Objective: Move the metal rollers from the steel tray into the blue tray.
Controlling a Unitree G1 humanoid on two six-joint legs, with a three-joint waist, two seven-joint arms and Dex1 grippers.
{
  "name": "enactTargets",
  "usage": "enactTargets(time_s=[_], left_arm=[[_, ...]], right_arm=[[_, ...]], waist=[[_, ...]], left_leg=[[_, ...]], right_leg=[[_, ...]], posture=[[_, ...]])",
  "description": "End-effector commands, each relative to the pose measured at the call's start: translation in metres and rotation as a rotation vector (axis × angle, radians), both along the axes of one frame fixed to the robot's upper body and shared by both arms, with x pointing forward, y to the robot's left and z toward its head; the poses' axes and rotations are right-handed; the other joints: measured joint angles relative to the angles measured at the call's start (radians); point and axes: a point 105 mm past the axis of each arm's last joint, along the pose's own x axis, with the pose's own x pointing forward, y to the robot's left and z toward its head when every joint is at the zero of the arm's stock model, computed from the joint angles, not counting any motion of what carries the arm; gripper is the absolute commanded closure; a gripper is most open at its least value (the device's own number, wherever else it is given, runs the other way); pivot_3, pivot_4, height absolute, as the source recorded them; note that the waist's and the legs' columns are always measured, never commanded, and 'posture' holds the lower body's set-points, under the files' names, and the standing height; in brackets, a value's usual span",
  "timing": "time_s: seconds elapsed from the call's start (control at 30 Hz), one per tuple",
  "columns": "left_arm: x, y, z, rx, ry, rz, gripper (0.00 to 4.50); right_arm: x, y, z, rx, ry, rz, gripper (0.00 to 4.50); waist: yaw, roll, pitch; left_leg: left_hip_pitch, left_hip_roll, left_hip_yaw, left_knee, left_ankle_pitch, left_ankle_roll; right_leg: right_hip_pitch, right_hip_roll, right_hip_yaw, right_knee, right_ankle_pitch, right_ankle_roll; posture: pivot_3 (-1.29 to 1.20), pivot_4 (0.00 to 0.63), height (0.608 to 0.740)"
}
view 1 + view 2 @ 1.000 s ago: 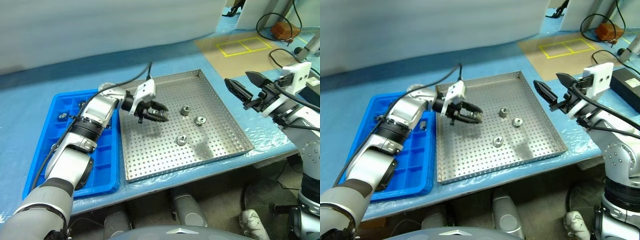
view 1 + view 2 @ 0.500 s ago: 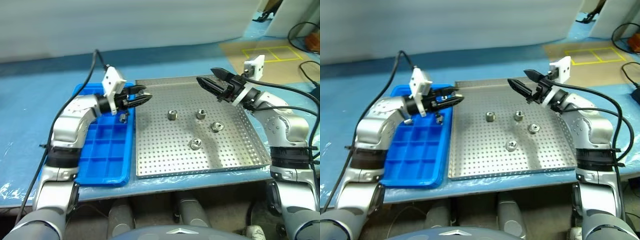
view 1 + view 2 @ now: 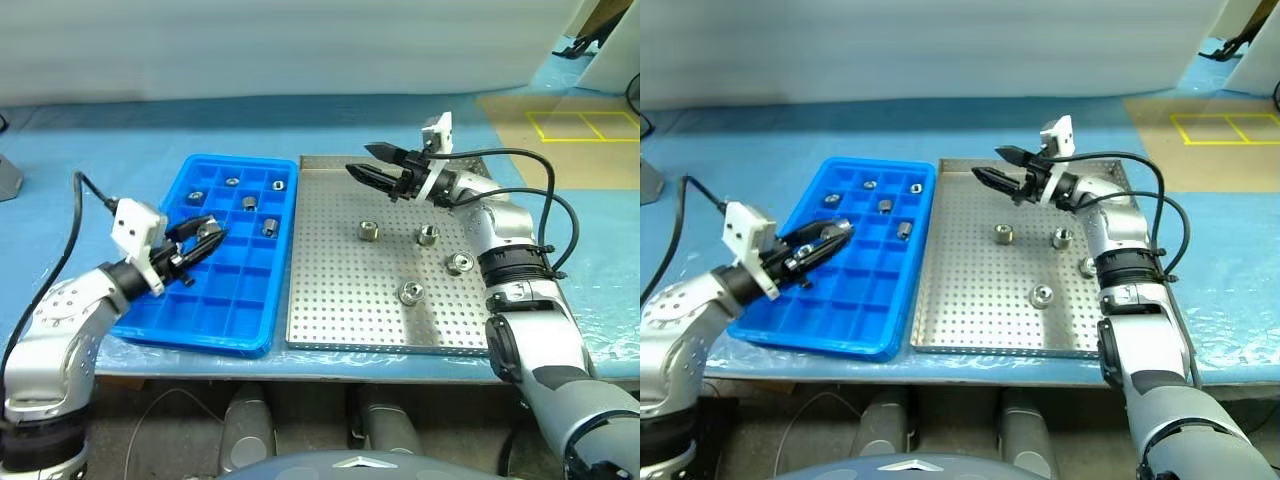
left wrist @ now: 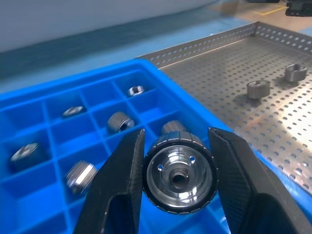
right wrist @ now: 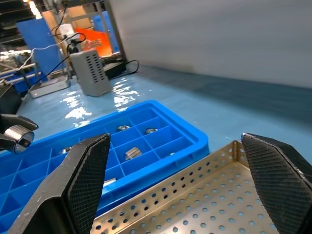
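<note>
Left wrist view: a roller (image 4: pixel 179 174) sits clamped between the left gripper's two black fingers (image 4: pixel 122 195), its hole facing the camera.
Held roller: it hangs over the blue tray (image 3: pixel 160 325), above the compartments nearest the robot's left.
Rollers in blue tray: six lie in separate compartments toward the far end, two along the left side, one (image 3: pixel 232 181) and one (image 3: pixel 276 184) in the far row, one (image 3: pixel 249 203) and one (image 3: pixel 268 226) nearer the steel tray.
Rollers in steel tray: four rest on the perforated base, well apart: (image 3: pixel 367 231), (image 3: pixel 427 236), (image 3: pixel 458 263), (image 3: pixel 409 293).
Steel tray (image 3: pixel 330 310): lies just beside the blue tray, on its right, edges nearly touching.
Left gripper (image 3: pixel 200 243): reaches level, pointing forward and to the right, over the blue tray; jaws shut tight on the roller.
Left arm: bent at the elbow, forearm low beside the tray's near left corner.
Right gripper (image 3: pixel 372 165): points level and to the left above the far left part of the steel tray; jaws spread wide, holding nothing.
Right arm: stretched forward along the steel tray's right side.
Surface: a table under a blue cover (image 3: pixel 120 150).
Room: pale wall behind; yellow tape squares (image 3: pixel 580 124) on the table at far right.
</note>
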Motion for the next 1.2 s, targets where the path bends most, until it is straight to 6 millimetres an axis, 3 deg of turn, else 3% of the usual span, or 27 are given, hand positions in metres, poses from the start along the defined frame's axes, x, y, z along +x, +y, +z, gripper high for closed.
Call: enactTargets(time_s=[0.03, 0.23, 0.47, 0.77, 1.0, 1.2], left_arm=[[-0.016, 0.01, 0.013, 0.009, -0.048, 0.053, 2.8], [-0.039, 0.03, 0.003, 0.001, -0.007, 0.18, 2.8], [-0.053, 0.039, -0.019, 0.011, 0.073, 0.27, 2.8], [-0.048, 0.065, -0.042, 0.052, 0.129, 0.428, 2.8], [-0.035, 0.059, -0.062, 0.04, 0.151, 0.401, 2.8], [-0.033, 0.072, -0.091, 0.058, 0.209, 0.386, 2.8]], right_arm=[[0.002, 0.011, 0.011, -0.003, -0.059, 0.052, 0.0], [0.005, 0.024, 0.002, -0.006, -0.042, 0.099, 0.0], [0.006, 0.03, -0.007, -0.019, -0.025, 0.125, 0.0], [0.007, 0.03, -0.013, -0.024, -0.016, 0.13, 0.0], [0.008, 0.019, -0.018, -0.033, -0.014, 0.102, 0.0], [0.009, 0.011, -0.024, -0.04, -0.007, 0.078, 0.0]], waist=[[0.008, 0.0, 0.0], [0.035, 0.0, 0.0], [0.057, 0.0, 0.0], [0.064, 0.0, 0.0], [0.065, 0.0, 0.0], [0.062, 0.004, -0.002]], left_leg=[[0.0, 0.0, 0.0, 0.0, 0.0, 0.0], [-0.003, 0.002, 0.0, -0.001, 0.0, -0.001], [-0.003, 0.002, 0.0, -0.002, 0.0, -0.001], [-0.003, 0.003, 0.0, -0.004, 0.001, -0.001], [-0.003, 0.003, 0.0, -0.005, 0.001, -0.002], [-0.002, 0.002, 0.0, -0.005, 0.001, -0.002]], right_leg=[[0.0, 0.0, -0.001, 0.0, 0.0, 0.0], [-0.001, 0.0, -0.003, -0.001, -0.001, -0.001], [-0.002, 0.0, -0.004, -0.001, -0.001, -0.002], [-0.002, 0.0, -0.004, -0.001, -0.001, -0.002], [-0.003, 0.0, -0.004, -0.001, -0.002, -0.002], [-0.003, 0.0, -0.004, 0.0, -0.001, -0.002]], posture=[[0.19, 0.15, 0.74], [0.25, 0.15, 0.74], [0.28, 0.15, 0.74], [0.28, 0.15, 0.74], [0.24, 0.15, 0.74], [0.21, 0.15, 0.74]])
